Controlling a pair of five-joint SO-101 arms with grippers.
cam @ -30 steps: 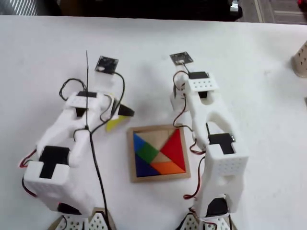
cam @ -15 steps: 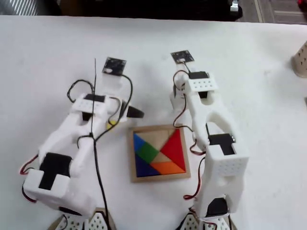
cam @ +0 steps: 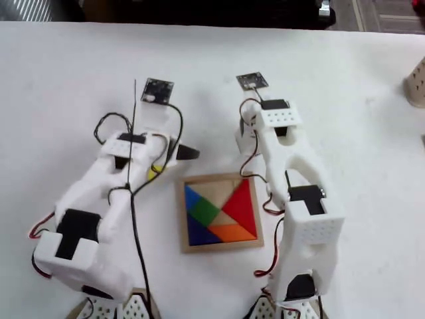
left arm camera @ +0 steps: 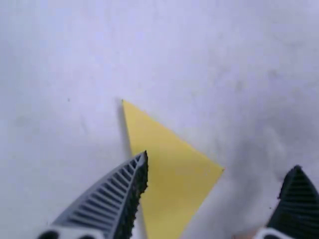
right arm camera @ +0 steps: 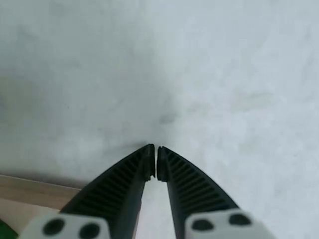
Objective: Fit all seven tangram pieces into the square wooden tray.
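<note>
While the left jaws hang spread wide over it, the yellow triangle [left arm camera: 172, 181] lies flat on the white counter [left arm camera: 224, 59]. It's a plain, matte, sharp-cornered piece, one point aimed away from the wrist camera. The grey ribbed finger [left arm camera: 119, 194] sits over one edge of it and the black finger [left arm camera: 296, 199] stands well off past the opposite corner. I can't tell whether that grey tip touches the piece or floats just above. The triangle's near side runs off the frame, so its full outline isn't on show.

From the high view, the left arm [cam: 99, 199] covers nearly all of that triangle. Just a sliver of yellow [cam: 154, 171] peeks out beside a cable, a little off the far left corner of the tray [cam: 180, 212].

Inside the square wooden tray sit a blue piece [cam: 192, 197], a green one [cam: 204, 211], a big red triangle [cam: 240, 201], an orange one [cam: 232, 232] and a darker blue one [cam: 196, 230]. Bare wood [cam: 214, 187] shows along the far edge.

On the other side, the right jaws are pinched together with nothing between them, the ribbed fingers [right arm camera: 124, 184] meeting at the tips above bare counter. A corner of the tray rim [right arm camera: 30, 191] shows beside them. From above, the right arm [cam: 299, 199] hides those jaws.
</note>
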